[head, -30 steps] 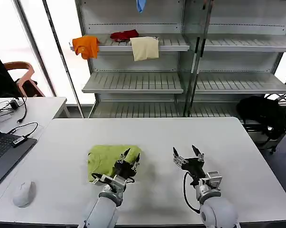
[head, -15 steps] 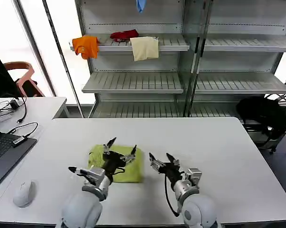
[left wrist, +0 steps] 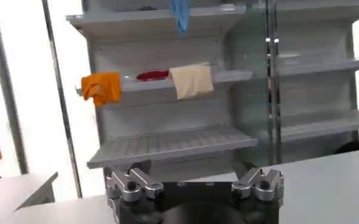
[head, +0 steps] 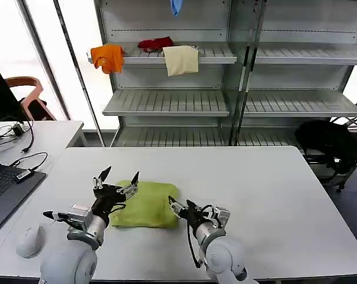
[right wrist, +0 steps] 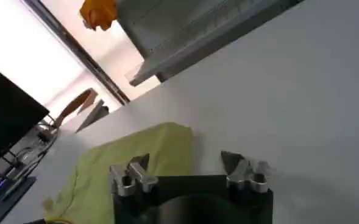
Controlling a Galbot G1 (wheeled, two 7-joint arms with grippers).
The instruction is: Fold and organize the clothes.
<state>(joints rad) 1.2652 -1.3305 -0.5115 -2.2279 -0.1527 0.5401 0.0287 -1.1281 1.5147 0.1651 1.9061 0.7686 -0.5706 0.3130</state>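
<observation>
White table (head: 273,177): folded T-shirt (head: 147,204) between spread-open left pincer (head: 115,180) and right pincer (head: 177,207).

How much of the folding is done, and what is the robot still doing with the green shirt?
The lime T-shirt already lies folded into a compact pad on the white table. Right now the left gripper is open at its left edge and the right gripper is open at its right edge, neither holding cloth. Putting it away seems to be left.
</observation>
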